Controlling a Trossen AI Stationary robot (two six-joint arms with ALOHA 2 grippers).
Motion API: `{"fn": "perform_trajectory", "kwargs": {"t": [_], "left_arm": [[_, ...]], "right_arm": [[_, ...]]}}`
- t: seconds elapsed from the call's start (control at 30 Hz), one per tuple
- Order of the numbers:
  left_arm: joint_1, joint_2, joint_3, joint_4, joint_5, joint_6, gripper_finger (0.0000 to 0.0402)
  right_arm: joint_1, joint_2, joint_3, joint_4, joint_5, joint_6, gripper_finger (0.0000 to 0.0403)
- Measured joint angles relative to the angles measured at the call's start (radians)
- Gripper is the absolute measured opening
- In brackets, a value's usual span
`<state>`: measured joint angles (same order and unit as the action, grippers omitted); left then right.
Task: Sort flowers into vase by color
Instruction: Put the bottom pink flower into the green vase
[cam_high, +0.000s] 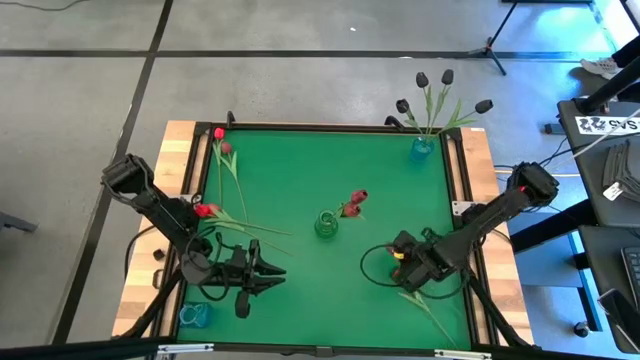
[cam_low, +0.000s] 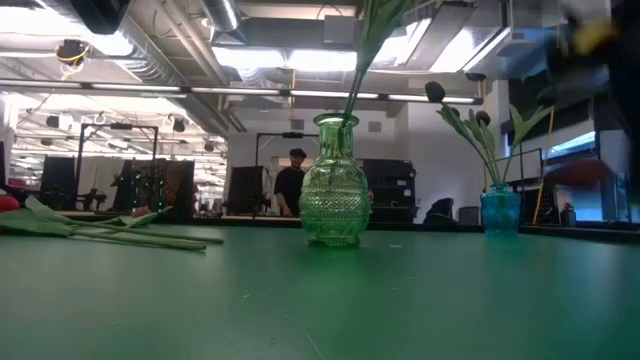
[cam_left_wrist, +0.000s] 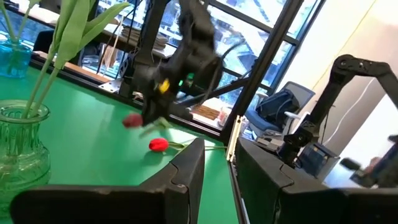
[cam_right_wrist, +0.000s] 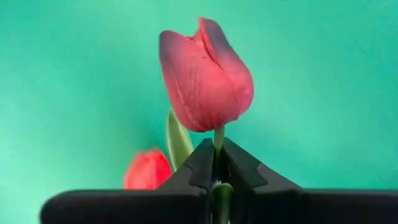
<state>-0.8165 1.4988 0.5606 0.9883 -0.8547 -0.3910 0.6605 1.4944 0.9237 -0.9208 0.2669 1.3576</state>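
Note:
My right gripper (cam_high: 398, 262) stands near the table's right side, pointing steeply down, shut on a dull pink-red tulip (cam_right_wrist: 206, 74). A bright red tulip head (cam_right_wrist: 146, 169) lies beside it on the green table; long stems (cam_high: 430, 310) trail toward the near right corner. Pink-red flowers (cam_high: 353, 203) stand in the green vase (cam_high: 326, 224) at the table's middle. The blue vase (cam_high: 422, 148) at the far right has black flowers (cam_high: 440, 90) in it. Several red flowers (cam_high: 215, 175) lie on the left. My left gripper (cam_high: 272, 274) waits near the left front, level, open and holding nothing. My right gripper pinches the tulip's thin stem (cam_right_wrist: 218, 138) between its two fingertips, just below the pink-red head. The fingers come from above, slanting down, and lie across the stem. Whether the head rests on the table or is lifted, I cannot tell.
A second blue vase (cam_high: 195, 314) stands at the near left corner beside the left arm. Wooden strips (cam_high: 175, 160) border the green mat on both sides. Open mat lies between the green vase and the far edge. A person (cam_low: 292, 180) stands in the room beyond the table.

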Motion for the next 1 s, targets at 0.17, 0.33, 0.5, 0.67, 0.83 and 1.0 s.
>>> {"fn": "perform_trajectory", "kwargs": {"t": [0.17,0.33,0.5,0.67,0.83,1.0], "left_arm": [[0.000,0.000,0.000,0.000,0.000,-0.015,0.0088],[0.000,0.000,0.000,0.000,0.000,-0.018,0.0088],[0.000,0.000,0.000,0.000,0.000,-0.019,0.0088],[0.006,0.000,0.000,-0.008,0.000,-0.019,0.0088],[0.033,0.000,0.000,-0.010,0.000,-0.019,0.0088],[0.053,0.000,0.000,-0.015,-0.002,-0.031,0.0088]], "right_arm": [[0.000,-0.105,0.182,-0.258,0.340,-0.017,0.0009],[-0.002,-0.245,0.292,-0.372,0.729,-0.050,0.0013],[-0.088,-0.376,0.321,-0.304,0.971,-0.249,0.0006],[-0.269,-0.452,0.341,-0.030,0.969,-0.679,0.0008],[-0.540,-0.458,0.341,0.430,0.481,-1.178,0.0005],[-0.768,-0.401,0.342,0.725,0.050,-1.292,0.0004]]}}
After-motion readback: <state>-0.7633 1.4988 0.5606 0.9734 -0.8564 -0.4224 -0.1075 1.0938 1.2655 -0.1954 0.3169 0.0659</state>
